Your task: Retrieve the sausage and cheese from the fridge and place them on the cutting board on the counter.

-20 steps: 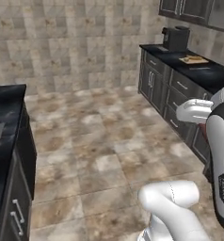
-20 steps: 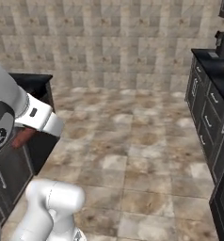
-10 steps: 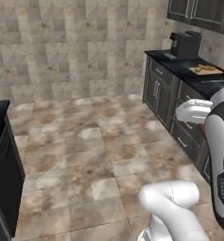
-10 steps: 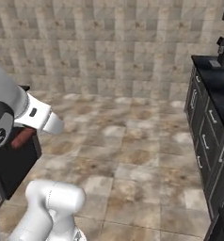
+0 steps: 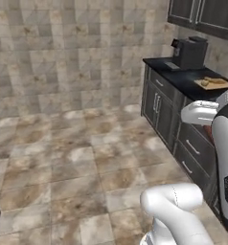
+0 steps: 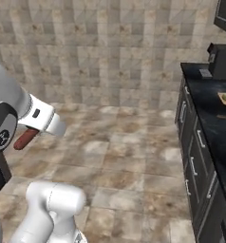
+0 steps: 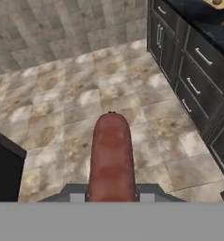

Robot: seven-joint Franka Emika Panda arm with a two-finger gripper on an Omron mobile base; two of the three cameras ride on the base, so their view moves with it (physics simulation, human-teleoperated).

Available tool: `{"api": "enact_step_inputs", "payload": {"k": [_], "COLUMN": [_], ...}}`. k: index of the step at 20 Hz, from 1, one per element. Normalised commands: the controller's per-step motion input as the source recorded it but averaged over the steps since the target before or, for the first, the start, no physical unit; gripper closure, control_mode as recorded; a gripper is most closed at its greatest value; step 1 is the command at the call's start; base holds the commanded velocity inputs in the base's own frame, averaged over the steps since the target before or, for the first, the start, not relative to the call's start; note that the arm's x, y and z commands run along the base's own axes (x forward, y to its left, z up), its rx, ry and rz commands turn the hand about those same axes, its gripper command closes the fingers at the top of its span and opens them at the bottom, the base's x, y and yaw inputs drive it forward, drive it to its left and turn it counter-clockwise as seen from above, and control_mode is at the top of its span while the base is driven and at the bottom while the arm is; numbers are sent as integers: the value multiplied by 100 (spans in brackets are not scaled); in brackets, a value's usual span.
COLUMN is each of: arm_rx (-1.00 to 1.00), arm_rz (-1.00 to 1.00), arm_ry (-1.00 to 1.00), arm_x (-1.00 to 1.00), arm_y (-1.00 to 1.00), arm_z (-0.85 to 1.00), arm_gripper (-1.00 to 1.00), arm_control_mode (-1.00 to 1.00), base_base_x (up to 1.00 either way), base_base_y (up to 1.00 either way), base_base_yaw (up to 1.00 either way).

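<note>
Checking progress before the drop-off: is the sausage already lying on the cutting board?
No, the sausage sticks out of the hand above the floor, far from the cutting board.

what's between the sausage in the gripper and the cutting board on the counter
Bare tiled floor, then the dark cabinet fronts under the counter, as the left base view shows. The sausage is held; the cutting board sits on the near side of the coffee machine.

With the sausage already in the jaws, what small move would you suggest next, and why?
Probably keep driving toward the counter to bring the cutting board within reach. The gripper is shut on the sausage, which sticks out over open floor, and the board lies well ahead, on the near side of the coffee machine, so a placing move looks premature.
</note>
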Motion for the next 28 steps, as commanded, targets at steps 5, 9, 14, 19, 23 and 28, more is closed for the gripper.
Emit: {"api": "enact_step_inputs", "payload": {"k": [5,9,14,19,23,28], "arm_rx": [0,0,0,0,0,0], "arm_rz": [0,0,0,0,0,0], "arm_ry": [0,0,0,0,0,0], "arm_x": [0,0,0,0,0,0], "arm_y": [0,0,0,0,0,0], "arm_z": [0,0,0,0,0,0], "arm_gripper": [100,100,100,100,100,100], "arm_control_mode": [100,100,100,100,100,100], "base_base_x": [100,100,100,100,95,52], "base_base_y": [-18,-34,-43,-3,7,18], "base_base_yaw": [-12,-23,-19,-25,-52,-76]}}
